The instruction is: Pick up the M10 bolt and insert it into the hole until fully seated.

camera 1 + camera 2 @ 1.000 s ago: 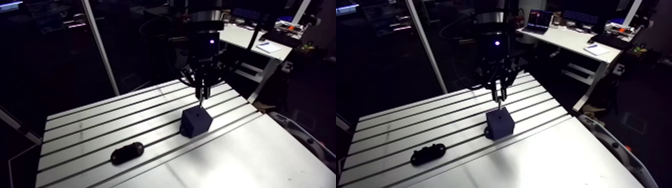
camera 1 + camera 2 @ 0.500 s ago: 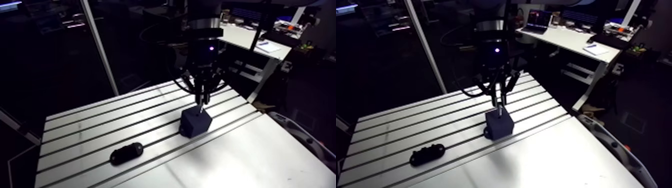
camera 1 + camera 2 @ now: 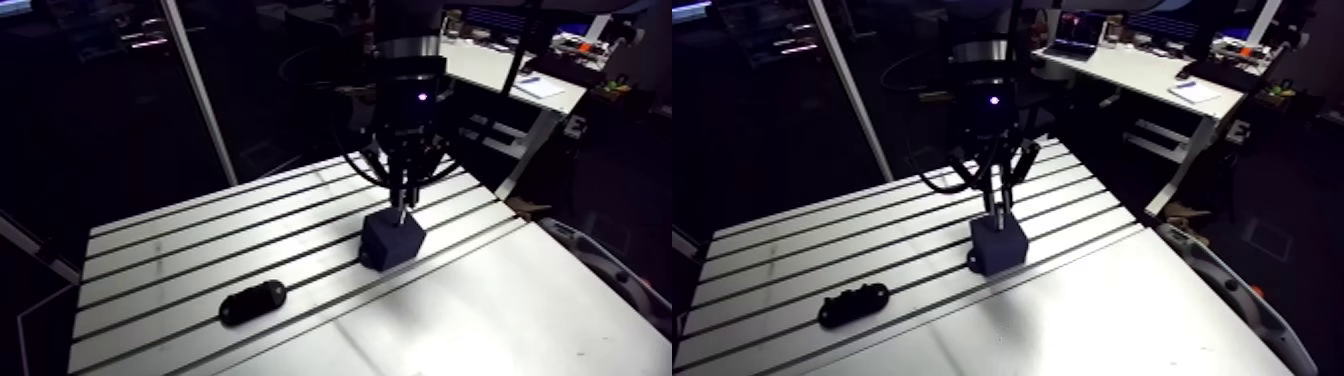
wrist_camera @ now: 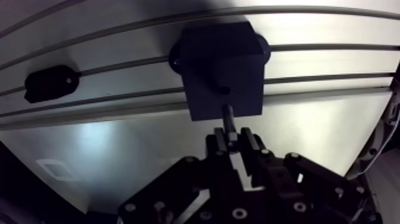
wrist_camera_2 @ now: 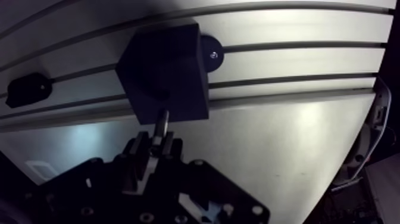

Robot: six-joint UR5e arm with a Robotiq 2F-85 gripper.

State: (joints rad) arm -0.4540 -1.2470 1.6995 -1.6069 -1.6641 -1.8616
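We see the bolt [image 4: 227, 118] upright, clenched between the fingers of our hand [image 4: 233, 140] and sticking out ahead of them. Its tip is just at the hole [image 4: 225, 90] in the top of the block [image 4: 220, 59]. Compared with the earlier frames, hand and bolt sit lower, closer to the block. The block rests on the tabletop [image 4: 321, 125]. A black oval piece [image 4: 50, 83] lies well apart.

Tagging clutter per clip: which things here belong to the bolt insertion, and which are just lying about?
In the job:
M10 bolt, gripped in the hand
dark block with the hole

Lying about:
black oblong piece, on the slotted table, apart from the block
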